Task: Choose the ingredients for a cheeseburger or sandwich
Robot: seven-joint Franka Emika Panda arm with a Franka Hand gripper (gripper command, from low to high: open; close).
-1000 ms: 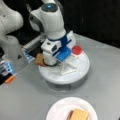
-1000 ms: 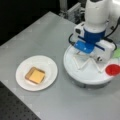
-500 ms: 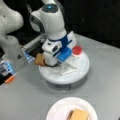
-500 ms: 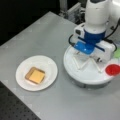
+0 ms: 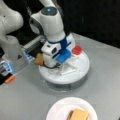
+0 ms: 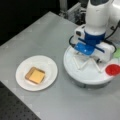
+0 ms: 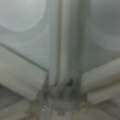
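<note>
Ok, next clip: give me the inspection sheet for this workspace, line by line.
Surface: grey table, bare around the dishes.
Job's things: yellow cheese square on tan bread square on white paper plate; red disc in white divided tray; another tan piece at the tray's edge on a front view's left.
Clutter: orange object at the table's edge.
Grippers: gripper low over the tray; jaws hidden.
Cables: black cable by the wrist.
Surroundings: dark background; the same white arm's base and shoulder.
</note>
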